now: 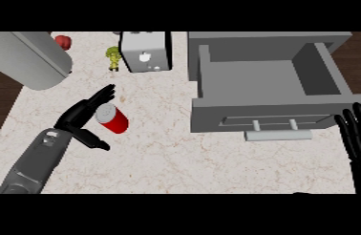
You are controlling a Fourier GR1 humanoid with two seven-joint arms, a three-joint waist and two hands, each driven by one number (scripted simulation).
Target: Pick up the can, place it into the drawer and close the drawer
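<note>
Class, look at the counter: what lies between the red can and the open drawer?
Nothing. In the head view, only bare marble counter separates the red can, beside the open left hand, from the open drawer.

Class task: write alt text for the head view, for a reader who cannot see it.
The left hand, open, reaches beside a red can on the counter. An open grey drawer sits to the right, with the right hand resting at the right edge.

Counter cream, faint brown veining. Can red, grey top. Drawer grey, paler handle. Toaster silver-grey near far edge. Hands black: left, right. Forearms grey.
</note>
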